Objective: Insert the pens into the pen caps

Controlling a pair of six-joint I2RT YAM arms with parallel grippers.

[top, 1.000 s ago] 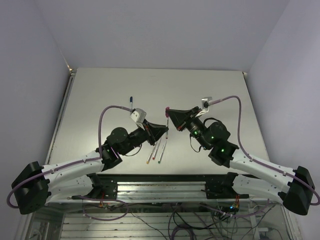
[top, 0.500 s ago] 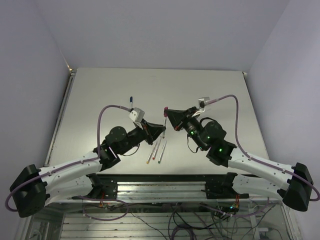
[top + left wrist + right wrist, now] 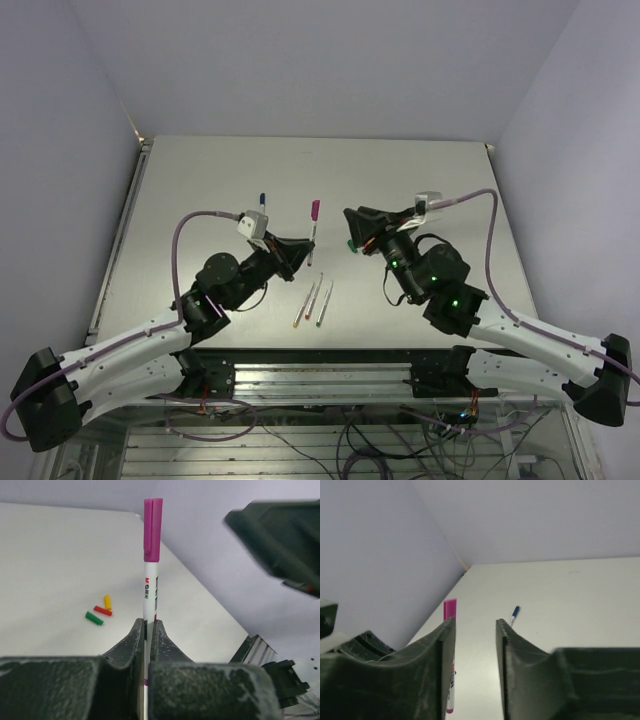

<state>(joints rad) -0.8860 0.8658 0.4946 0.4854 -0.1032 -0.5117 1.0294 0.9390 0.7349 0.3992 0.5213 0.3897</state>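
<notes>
Pale table (image 3: 420, 180) between lilac walls (image 3: 300, 60); metal rail (image 3: 320, 375) at near edge

1. The table (image 3: 50, 555) is smooth, matt, off-white.
2. The pen (image 3: 150, 595) has a smooth white plastic barrel and a slightly glossy magenta plastic cap (image 3: 152, 527).
3. The left claw (image 3: 148, 626) and right claw (image 3: 475, 626) are black, matt, coarsely grained.

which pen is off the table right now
The magenta-capped pen, clamped in the left gripper; the blue-ended pen and the three uncapped pens lie on the table.
</notes>
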